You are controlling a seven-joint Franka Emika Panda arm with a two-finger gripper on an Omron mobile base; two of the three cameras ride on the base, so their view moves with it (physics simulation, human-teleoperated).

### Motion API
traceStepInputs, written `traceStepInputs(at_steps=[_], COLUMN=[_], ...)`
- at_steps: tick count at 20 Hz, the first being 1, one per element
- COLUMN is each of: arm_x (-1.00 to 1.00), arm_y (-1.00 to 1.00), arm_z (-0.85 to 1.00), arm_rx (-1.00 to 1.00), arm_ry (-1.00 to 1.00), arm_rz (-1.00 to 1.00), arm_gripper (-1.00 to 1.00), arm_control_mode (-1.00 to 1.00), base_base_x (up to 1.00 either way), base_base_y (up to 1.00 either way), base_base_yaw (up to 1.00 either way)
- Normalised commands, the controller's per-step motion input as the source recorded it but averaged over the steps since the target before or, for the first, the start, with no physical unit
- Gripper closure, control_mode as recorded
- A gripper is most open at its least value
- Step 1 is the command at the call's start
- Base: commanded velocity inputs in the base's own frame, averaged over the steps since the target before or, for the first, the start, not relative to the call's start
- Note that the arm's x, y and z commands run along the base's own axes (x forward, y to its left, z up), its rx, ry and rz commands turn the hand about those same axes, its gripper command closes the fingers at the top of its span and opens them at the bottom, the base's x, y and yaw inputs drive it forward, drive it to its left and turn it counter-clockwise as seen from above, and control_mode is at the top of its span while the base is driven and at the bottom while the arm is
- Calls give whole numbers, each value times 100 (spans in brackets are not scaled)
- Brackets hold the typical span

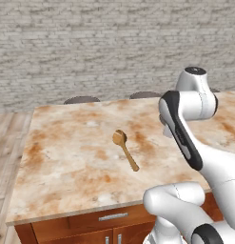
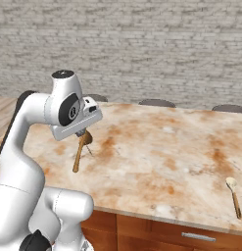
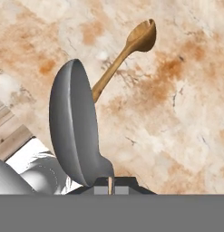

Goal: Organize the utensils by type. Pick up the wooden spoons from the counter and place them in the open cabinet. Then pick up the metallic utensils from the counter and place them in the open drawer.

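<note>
Gripping the neck of a small silver spoon (image 3: pixel 75 131), the gripper (image 3: pixel 110 186) has its jaws closed down to a thin gap. In the hand view the grey bowl rises from between the two dark tips and takes up the lower left of the frame (it looks huge because it sits so close to the lens). The spoon's handle is hidden below the tips.

Beyond it, a wooden spoon (image 3: pixel 131 50) lies flat on the marbled counter (image 3: pixel 177 113). Its bowl is toward the upper right of that frame, and the lower end of its handle passes behind the silver bowl.

In the right base view the gripper (image 2: pixel 82 133) hangs under the white wrist in the left half of the frame. It sits right above the bowl end of that same wooden spoon (image 2: pixel 79 152), whose handle slants down to the lower left. The silver spoon itself is too small and too hidden there to pick out. A second wooden spoon (image 2: pixel 233 195), with a paler bowl, lies well apart near the counter's front edge (image 2: pixel 157 147) at the lower right.

In the left base view the first wooden spoon (image 1: pixel 125 149) lies near the middle of the counter (image 1: pixel 66 157). The arm's upper link covers the hand, so the jaws cannot be made out from that side. Below the slab, a wooden front with a short silver handle (image 1: pixel 113 217) is partly cut off by the bottom edge.
</note>
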Motion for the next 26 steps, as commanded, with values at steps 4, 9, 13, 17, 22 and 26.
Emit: traceStepInputs(at_steps=[4, 9, 13, 17, 22, 26], arm_x=[-4, 0, 0, 0, 0, 0], arm_y=[1, 0, 0, 0, 0, 0], arm_z=[6, 1, 0, 0, 0, 0], arm_rx=[-1, -1, 0, 0, 0, 0], arm_ry=[0, 0, 0, 0, 0, 0], arm_rz=[5, 5, 5, 4, 0, 0], arm_gripper=[100, 100, 100, 100, 100, 100], arm_control_mode=[-100, -100, -100, -100, 100, 100], base_base_x=[0, 0, 0, 0, 0, -3], base_base_y=[0, 0, 0, 0, 0, 0], base_base_yaw=[0, 0, 0, 0, 0, 0])
